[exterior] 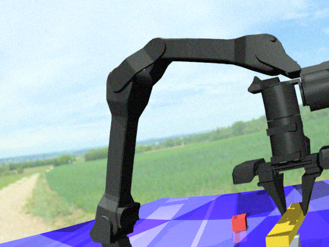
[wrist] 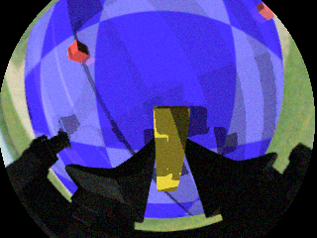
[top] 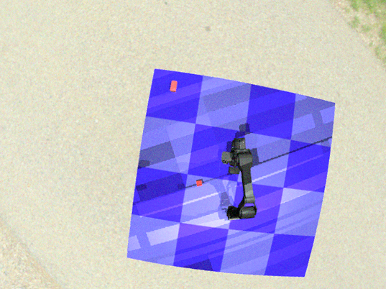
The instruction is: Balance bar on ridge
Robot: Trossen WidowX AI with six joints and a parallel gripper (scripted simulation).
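Note:
The yellow bar [exterior: 281, 229] [wrist: 170, 166] is between the two black fingers of my gripper [exterior: 294, 213] [wrist: 169, 142], which is shut on it. In the exterior view the fingers grip the bar near its far end, and its near end points toward the camera. The pale grey ridge [exterior: 296, 241] shows only in part at the bottom edge of that view, beside and behind the bar's near end. I cannot tell whether the bar touches it. The ridge is not visible in the wrist view. In the top view the arm hides the bar, the ridge and the fingertips.
A small red block [top: 199, 182] [exterior: 238, 223] [wrist: 77, 53] lies on the blue checkered table [top: 306, 193] [exterior: 185, 228] [wrist: 158, 50], left of the bar in the exterior view. Another red block [top: 173, 85] [wrist: 265, 11] lies near a far table corner. Shadows cross the table.

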